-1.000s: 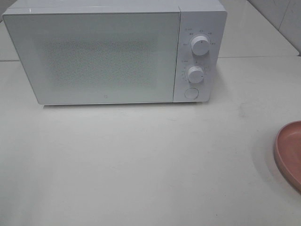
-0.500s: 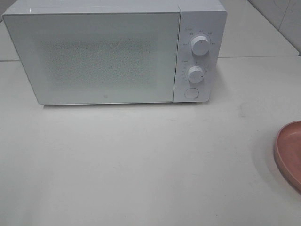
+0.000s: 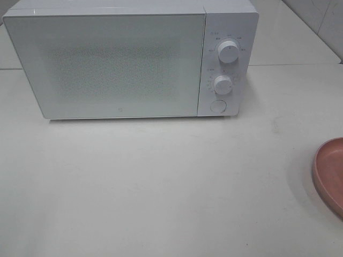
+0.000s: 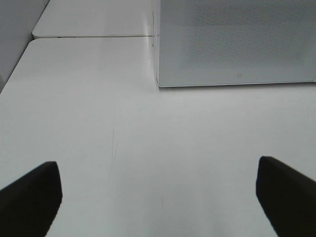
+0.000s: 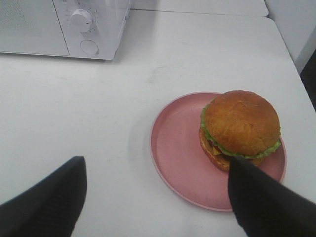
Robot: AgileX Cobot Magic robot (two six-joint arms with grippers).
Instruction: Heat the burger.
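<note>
A pale white table [image 3: 161, 182] is filling the scene, with tiled wall showing at the far right corner. A white microwave [image 3: 128, 59] is standing at the back of it, door shut, with 2 knobs [image 3: 228, 52] and a round button [image 3: 217, 105] on its right panel.

The burger [image 5: 240, 127] is sitting on a pink plate [image 5: 177, 153], toward the plate's far side from the right wrist camera, well apart from the microwave. In the high view only the plate's left rim is showing at the right edge, and the burger is out of frame there.

The burger is looking light and soft: a glossy domed bun over lettuce and a dark patty, likely to squash or shear apart under a firm pinch, and the shiny bun may slip. Taking the plate by its rim looks the safer hold, keeping it level so the burger is not sliding off.

The right gripper [image 5: 158, 197] is hanging near the plate with its fingers [image 5: 47, 202] spread wide and holding nothing; 1 finger is overlapping the burger's near edge in that view, though contact cannot be told. The left gripper [image 4: 158, 197] is also spread wide and empty, facing the microwave's door over bare table.

The plate is holding only the burger. The microwave's inside is not visible through the door.
</note>
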